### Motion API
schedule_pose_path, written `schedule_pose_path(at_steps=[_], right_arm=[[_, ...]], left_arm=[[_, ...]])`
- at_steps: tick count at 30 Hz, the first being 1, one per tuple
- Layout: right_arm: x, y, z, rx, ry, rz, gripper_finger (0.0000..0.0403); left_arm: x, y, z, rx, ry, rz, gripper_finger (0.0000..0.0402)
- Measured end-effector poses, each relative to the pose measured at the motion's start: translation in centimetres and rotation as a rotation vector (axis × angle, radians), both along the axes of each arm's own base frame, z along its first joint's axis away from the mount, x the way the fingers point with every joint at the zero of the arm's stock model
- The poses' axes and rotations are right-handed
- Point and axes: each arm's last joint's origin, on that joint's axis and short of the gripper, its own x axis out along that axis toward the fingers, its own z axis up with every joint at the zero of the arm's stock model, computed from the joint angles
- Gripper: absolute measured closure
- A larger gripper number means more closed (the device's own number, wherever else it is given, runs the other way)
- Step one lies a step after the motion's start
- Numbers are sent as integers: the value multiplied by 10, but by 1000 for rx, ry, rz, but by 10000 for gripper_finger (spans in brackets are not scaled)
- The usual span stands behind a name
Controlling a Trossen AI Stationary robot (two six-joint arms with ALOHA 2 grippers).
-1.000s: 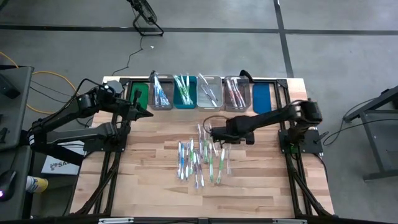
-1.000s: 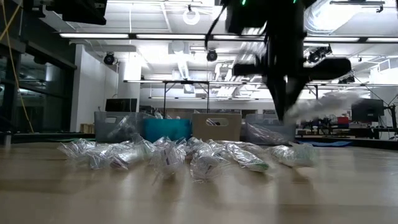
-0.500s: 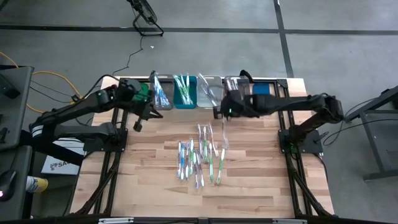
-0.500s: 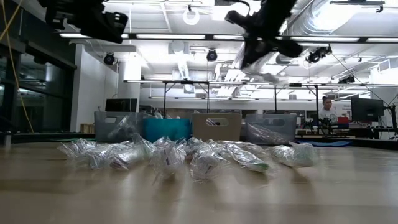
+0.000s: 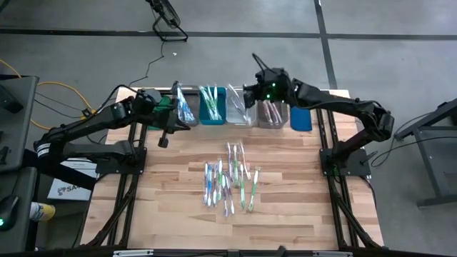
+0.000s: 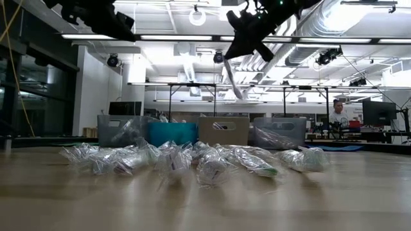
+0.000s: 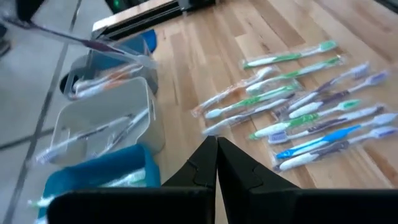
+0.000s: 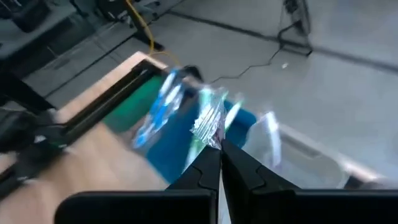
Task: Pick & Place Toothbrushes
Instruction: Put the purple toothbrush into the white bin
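Above the row of bins (image 5: 214, 91) at the far edge of the surface (image 5: 300, 214), my right end effector (image 8: 219, 144) is pinched shut on a wrapped toothbrush (image 8: 208, 119). My left end effector (image 7: 216, 144), closed and empty, waits near the grey bin (image 5: 187, 114). The grip catches only crinkly wrapper, so the toothbrush could slip or swing and drop into a wrong bin. More toothbrushes (image 5: 230, 178) lie mid-surface.

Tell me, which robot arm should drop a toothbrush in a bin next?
Probably the right: the right gripper already pinches a wrapped toothbrush above the bins. The left gripper is shut and empty.
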Motion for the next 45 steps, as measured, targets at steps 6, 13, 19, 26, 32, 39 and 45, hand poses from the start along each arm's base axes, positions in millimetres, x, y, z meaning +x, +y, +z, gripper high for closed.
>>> schedule_pose_path(at_steps=[6,13,19,26,32,39,45], right_arm=[[-14,-32,-2,-46,21,31,400],[-13,-62,-14,21,-43,90,400],[8,-77,-22,21,63,136,400],[27,-99,-34,75,176,142,400],[41,-111,-52,146,231,170,400],[48,-120,-77,173,277,169,400],[52,-125,-94,188,303,168,400]], left_arm=[[2,2,3,-53,-35,84,394],[5,5,14,-71,-144,142,394],[7,7,18,-59,-189,206,394],[7,8,19,-72,-194,240,394],[7,8,18,-79,-193,256,394],[7,8,18,-90,-193,262,394],[6,8,18,-94,-193,267,394]])
